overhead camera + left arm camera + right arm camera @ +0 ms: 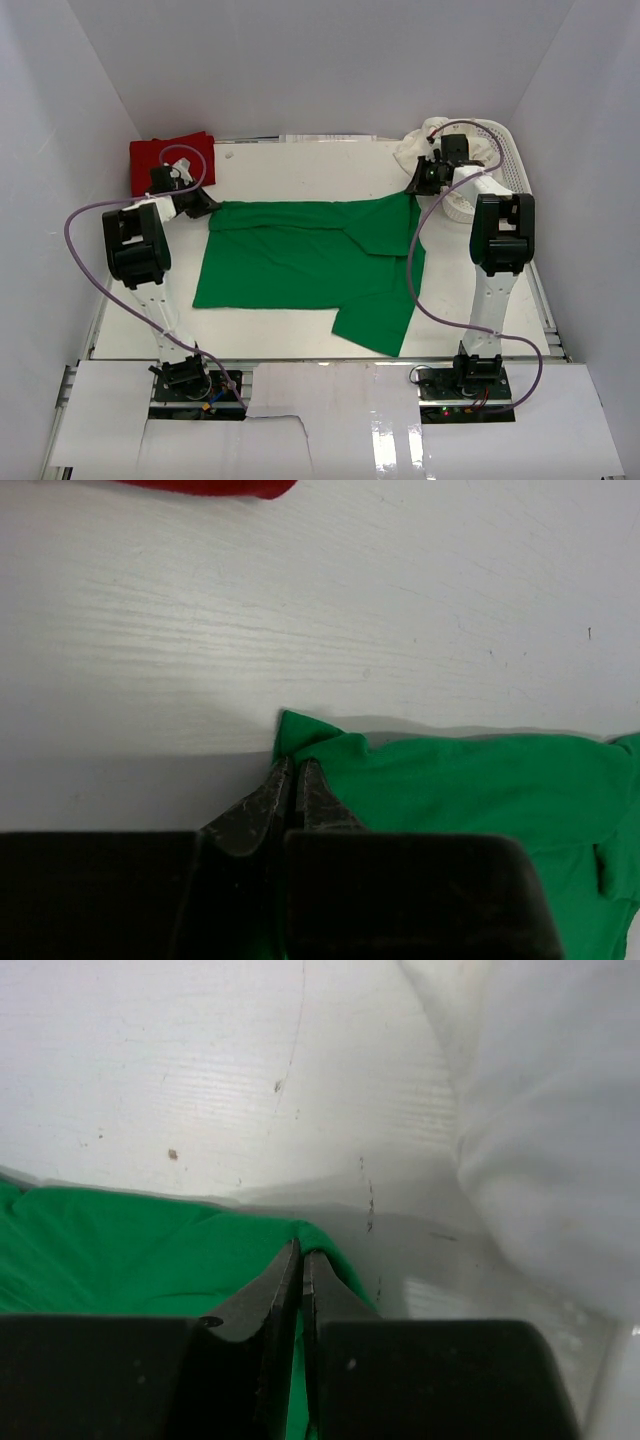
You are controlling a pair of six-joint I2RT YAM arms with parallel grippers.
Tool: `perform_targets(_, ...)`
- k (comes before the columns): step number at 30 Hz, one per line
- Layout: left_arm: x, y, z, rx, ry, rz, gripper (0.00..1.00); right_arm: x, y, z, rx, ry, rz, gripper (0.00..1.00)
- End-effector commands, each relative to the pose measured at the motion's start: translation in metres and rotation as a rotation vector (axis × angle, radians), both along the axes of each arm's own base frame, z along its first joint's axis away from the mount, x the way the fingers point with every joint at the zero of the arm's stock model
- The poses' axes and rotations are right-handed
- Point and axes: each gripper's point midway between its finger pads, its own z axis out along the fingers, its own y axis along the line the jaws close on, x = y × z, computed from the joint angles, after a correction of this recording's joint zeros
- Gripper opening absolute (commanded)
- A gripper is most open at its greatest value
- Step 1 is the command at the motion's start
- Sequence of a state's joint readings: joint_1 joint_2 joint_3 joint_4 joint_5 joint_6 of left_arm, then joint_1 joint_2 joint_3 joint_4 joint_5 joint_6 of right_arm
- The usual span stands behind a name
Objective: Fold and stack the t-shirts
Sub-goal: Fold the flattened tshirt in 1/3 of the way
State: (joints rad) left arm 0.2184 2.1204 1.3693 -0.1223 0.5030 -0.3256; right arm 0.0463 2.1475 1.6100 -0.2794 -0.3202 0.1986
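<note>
The red shirt (170, 160) lies folded at 10 o'clock on the tabletop (300, 170), just behind the left arm's wrist. In the left wrist view its hem (210, 486) shows at 12 o'clock, well apart from the fingers.

The left fingers (205, 205) are clenched on the far left corner of the green shirt (300, 265). Up close, a small peak of green cloth (310, 742) stands out past the pressed-together tips (255, 815).

The green shirt lies spread over the middle of the tabletop. Its right side is folded over itself, and a flap reaches toward 5 o'clock.

The right fingers (418, 183) are pinched on the shirt's far right corner. In the right wrist view green cloth (130, 1250) sits at the closed tips (262, 1300).

At 2 o'clock, cream shirts (425, 142) are heaped in the basket (510, 145), near the right fingers.
</note>
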Motion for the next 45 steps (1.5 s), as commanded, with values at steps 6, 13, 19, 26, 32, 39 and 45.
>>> perform_targets(6, -0.044, 0.035, -0.023, 0.078, 0.14, 0.129, 0.0, 0.036, 0.008, 0.006, 0.007, -0.028, 0.017, 0.08)
perform_targets(13, -0.049, 0.049, -0.019, 0.099, 0.132, 0.17, 0.0, 0.054, 0.024, -0.004, 0.014, -0.033, 0.045, 0.08)
perform_targets(19, -0.041, 0.046, -0.016, 0.076, 0.113, 0.155, 0.0, 0.063, 0.027, -0.011, 0.022, -0.046, 0.049, 0.11)
perform_targets(26, -0.019, 0.041, 0.002, 0.024, 0.043, 0.142, 0.12, 0.078, 0.028, 0.011, 0.024, -0.137, 0.048, 0.42)
perform_targets(32, 0.006, 0.047, 0.041, -0.02, -0.046, 0.219, 0.25, 0.089, 0.025, 0.038, 0.003, -0.197, 0.04, 0.46)
perform_targets(39, 0.023, 0.068, 0.093, 0.057, -0.145, 0.281, 0.33, 0.084, 0.014, 0.082, -0.063, -0.277, 0.045, 0.51)
perform_targets(45, 0.017, 0.069, 0.11, 0.087, -0.179, 0.269, 0.45, 0.06, 0.017, 0.11, -0.049, -0.28, 0.074, 0.54)
